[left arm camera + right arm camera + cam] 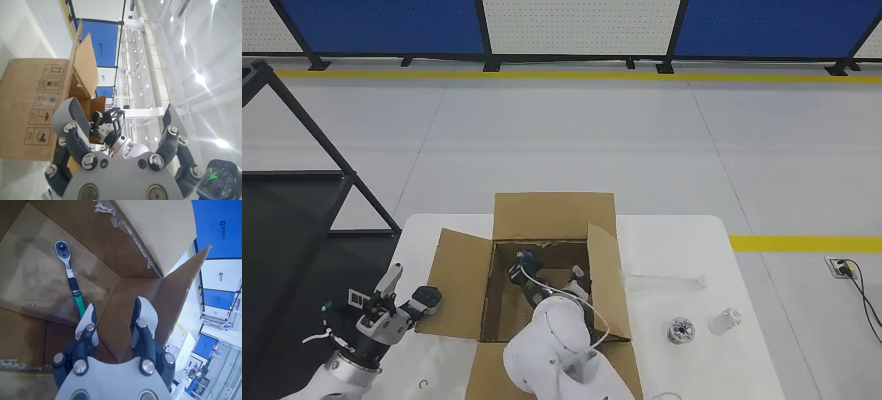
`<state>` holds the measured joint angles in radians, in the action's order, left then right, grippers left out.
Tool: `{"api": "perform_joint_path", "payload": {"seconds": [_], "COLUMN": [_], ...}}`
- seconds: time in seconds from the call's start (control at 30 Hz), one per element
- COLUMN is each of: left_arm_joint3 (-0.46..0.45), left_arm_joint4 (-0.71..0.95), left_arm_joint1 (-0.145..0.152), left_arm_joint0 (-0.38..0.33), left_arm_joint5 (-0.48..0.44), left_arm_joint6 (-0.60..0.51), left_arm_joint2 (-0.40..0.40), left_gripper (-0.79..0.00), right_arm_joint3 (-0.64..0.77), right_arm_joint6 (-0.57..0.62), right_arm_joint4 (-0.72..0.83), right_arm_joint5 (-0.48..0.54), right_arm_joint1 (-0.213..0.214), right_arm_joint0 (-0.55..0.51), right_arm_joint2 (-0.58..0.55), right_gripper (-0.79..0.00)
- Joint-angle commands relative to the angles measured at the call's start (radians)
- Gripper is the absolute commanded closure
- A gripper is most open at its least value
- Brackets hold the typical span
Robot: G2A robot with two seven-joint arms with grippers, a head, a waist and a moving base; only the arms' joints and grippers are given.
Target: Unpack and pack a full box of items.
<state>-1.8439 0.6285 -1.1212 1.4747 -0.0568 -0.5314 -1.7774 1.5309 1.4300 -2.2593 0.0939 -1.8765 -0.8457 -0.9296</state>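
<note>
Grey metal fingers of the right gripper [115, 303] are spread apart with nothing between them, down inside the cardboard box [136, 256]. Just past them a ratchet wrench [70, 277] lies flat on the box floor. Its long axis runs straight away from the gripper. The green handle is nearest, with its end hidden behind one finger. The black neck and the round steel head point away, toward the middle of the floor.

The box stands open on the white table [682, 240], all its flaps but the right one folded outward, reaching from the far edge to the near edge.

The left gripper [121, 104] is also spread wide and empty. It sits outside the box beside its left wall, by the table's left edge.

Between the box and the table's right edge lie a small clear bottle [725, 320] and, just beside it, a round metal piece [679, 329].
</note>
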Motion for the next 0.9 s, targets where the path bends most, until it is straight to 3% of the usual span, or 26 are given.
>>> {"api": "perform_joint_path", "payload": {"seconds": [0.0, 0.37, 0.87], "left_arm_joint3": [0.001, 0.000, 0.015], "left_arm_joint4": [-0.002, -0.017, -0.024], "left_arm_joint1": [0.000, 0.000, -0.001], "left_arm_joint0": [-0.002, -0.015, -0.036], "left_arm_joint5": [0.002, 0.013, 0.021], "left_arm_joint6": [-0.002, -0.001, 0.006], "left_arm_joint2": [0.004, 0.019, 0.032], "left_gripper": [-0.785, -0.785, -0.785], "right_arm_joint3": [0.072, 0.314, 0.467], "right_arm_joint6": [-0.023, -0.159, -0.238], "right_arm_joint4": [-0.012, 0.041, 0.138], "right_arm_joint5": [0.010, -0.025, -0.110], "right_arm_joint1": [0.005, 0.031, 0.051], "right_arm_joint0": [-0.045, -0.194, -0.300], "right_arm_joint2": [-0.009, -0.092, -0.257], "right_gripper": [-0.379, -0.357, -0.366]}}
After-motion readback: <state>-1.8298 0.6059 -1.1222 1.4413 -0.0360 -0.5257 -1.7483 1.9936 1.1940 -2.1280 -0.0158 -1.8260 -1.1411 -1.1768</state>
